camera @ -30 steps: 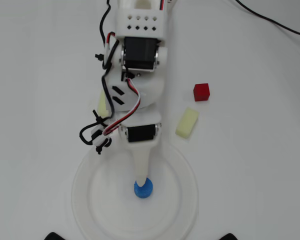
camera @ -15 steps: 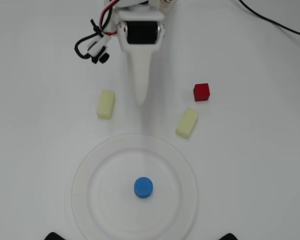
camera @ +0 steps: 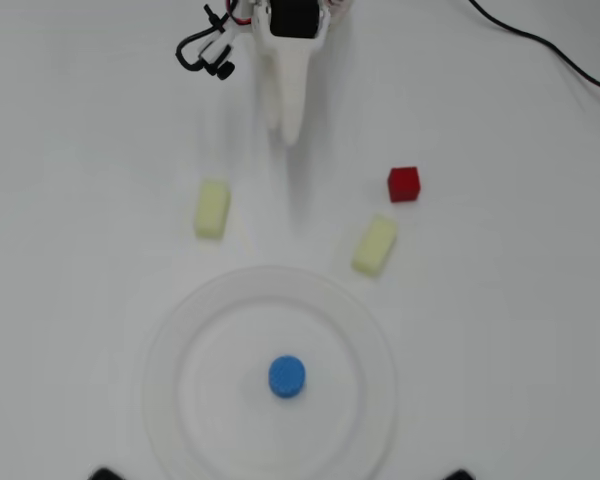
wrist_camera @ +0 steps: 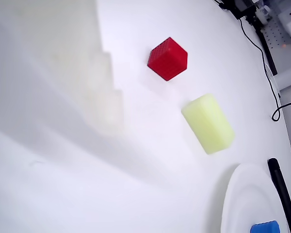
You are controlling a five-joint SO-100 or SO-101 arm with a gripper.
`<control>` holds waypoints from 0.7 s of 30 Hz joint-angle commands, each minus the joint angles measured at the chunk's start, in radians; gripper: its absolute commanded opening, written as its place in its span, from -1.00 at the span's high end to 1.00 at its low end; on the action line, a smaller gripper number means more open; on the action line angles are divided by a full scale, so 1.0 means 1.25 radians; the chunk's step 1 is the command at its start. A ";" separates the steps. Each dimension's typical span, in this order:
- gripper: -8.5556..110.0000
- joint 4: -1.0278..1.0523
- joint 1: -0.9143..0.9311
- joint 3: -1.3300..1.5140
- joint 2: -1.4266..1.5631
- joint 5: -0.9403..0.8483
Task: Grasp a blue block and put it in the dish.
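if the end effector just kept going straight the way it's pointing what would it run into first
Likely the dish rim. In the overhead view the end effector points down-frame through the gap between the two yellow blocks; its height is unclear.

Blue block [camera: 287,376], small bright blue short cylinder, is sitting upright near the middle of the dish [camera: 170,330]. Dish is lying flat, large round white plate, wide rim, at overhead view's bottom.

The white counter [camera: 500,330] carries the dish [camera: 165,385], a red cube [camera: 404,184], two pale yellow blocks [camera: 212,209] [camera: 375,246] and a black cable [camera: 540,40].
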 commanded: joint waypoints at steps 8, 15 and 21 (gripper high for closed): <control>0.37 0.090 0.017 0.189 0.210 -0.010; 0.49 0.110 0.015 0.271 0.209 0.043; 0.85 0.153 -0.011 0.292 0.210 0.079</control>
